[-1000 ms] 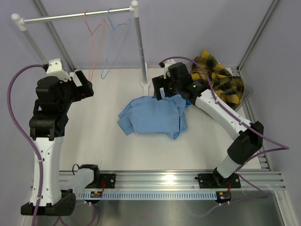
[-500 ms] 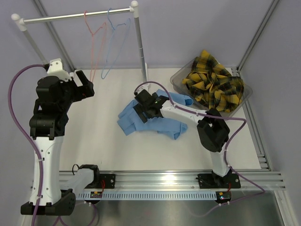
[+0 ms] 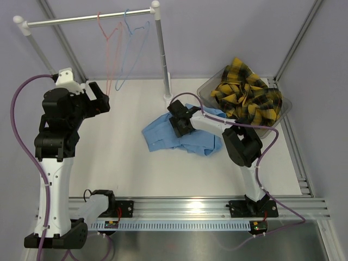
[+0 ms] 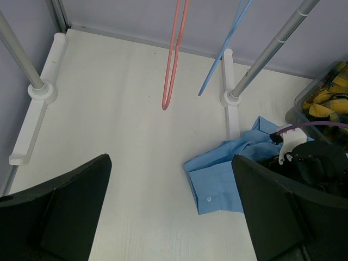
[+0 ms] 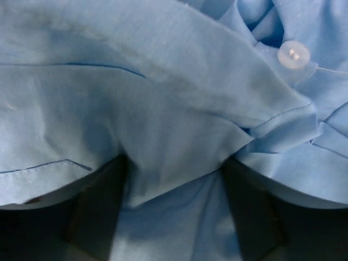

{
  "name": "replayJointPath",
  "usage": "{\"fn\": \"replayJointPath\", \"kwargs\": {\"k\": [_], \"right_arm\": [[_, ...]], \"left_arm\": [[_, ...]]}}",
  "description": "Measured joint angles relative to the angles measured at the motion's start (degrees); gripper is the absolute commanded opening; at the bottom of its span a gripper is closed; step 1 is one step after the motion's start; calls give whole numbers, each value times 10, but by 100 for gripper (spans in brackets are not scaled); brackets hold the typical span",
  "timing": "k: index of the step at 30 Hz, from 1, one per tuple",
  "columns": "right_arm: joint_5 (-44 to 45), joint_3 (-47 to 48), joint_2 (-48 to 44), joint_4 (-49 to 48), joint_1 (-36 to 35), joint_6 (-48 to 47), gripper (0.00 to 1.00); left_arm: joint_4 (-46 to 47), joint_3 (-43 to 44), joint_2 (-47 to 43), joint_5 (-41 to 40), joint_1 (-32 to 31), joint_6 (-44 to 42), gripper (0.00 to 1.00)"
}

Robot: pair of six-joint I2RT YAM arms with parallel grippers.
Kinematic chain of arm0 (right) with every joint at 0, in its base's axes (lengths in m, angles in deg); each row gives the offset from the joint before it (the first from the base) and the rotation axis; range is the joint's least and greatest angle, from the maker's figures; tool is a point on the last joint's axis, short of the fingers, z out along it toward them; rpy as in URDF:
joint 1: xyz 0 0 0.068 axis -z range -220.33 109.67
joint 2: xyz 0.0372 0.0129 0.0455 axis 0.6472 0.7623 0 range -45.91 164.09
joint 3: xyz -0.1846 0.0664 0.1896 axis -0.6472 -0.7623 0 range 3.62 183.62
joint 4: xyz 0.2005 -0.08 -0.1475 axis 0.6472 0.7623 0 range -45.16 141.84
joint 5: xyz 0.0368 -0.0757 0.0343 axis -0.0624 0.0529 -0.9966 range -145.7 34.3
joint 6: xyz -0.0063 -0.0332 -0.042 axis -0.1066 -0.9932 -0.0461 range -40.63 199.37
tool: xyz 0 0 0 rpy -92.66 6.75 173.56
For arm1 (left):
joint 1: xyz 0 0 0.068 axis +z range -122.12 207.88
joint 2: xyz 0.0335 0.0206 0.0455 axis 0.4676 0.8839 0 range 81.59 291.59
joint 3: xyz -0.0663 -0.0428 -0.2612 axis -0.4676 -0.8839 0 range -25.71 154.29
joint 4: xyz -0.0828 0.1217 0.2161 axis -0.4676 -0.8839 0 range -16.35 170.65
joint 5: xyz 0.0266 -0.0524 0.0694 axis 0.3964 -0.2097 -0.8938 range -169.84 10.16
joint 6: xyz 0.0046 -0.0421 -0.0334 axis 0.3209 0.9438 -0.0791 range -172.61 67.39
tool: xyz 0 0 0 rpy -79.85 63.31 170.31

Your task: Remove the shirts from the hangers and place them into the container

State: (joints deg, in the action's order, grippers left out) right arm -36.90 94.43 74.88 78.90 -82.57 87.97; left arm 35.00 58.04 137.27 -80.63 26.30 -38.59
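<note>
Left arm is upright over the left side of the desk (image 3: pixel 109 163), its left tool (image 3: pixel 101 98) held high above the surface, fingers spread wide with nothing between them. Right arm is bent sharply at the elbow, forearm reaching back and left. The right tool (image 3: pixel 179 122) is pressed down into the light blue shirt (image 3: pixel 187 140), fingers spread, with a fold of the fabric bulging between them. The blue shirt lies crumpled mid-desk, just beside the clear plastic bin (image 3: pixel 203 93). The bin sits at the far right corner and holds the bunched yellow-and-black plaid shirt (image 3: pixel 247 98), heaped above its rim. A red hanger (image 3: pixel 111 49) and a blue hanger (image 3: pixel 134 49) hang bare on the rail (image 3: pixel 89 18).
</note>
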Motion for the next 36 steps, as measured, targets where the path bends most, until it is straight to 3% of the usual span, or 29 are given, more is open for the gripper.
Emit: {"fn": "replayJointPath", "kwargs": {"k": [1, 2, 4, 5, 6, 16, 20, 29, 36], "right_arm": [[-13, -2, 0, 0, 3, 2, 59], [-24, -4, 0, -2, 5, 0, 41], [-50, -12, 0, -8, 6, 1, 22], [-60, -16, -1, -13, 6, -2, 7], [-67, -20, -2, -18, 6, -5, 1], [-156, -31, -97, 14, 8, -21, 0], [-163, 92, -162, 57, 15, -29, 0], [-85, 538, -199, 99, 127, -81, 0], [-16, 565, -244, -17, 214, -144, 0]], "left_arm": [[0, 0, 0, 2, 0, 0, 99], [0, 0, 0, 4, 0, 0, 99], [0, 0, 0, 6, 0, 0, 99], [0, 0, 0, 6, 0, 0, 99], [0, 0, 0, 7, 0, 0, 99], [0, 0, 0, 11, -2, 0, 99], [0, 0, -2, 13, -2, 0, 99], [-1, 0, -12, 14, -2, 0, 99], [-2, 0, -14, 18, -2, 0, 99]]}}
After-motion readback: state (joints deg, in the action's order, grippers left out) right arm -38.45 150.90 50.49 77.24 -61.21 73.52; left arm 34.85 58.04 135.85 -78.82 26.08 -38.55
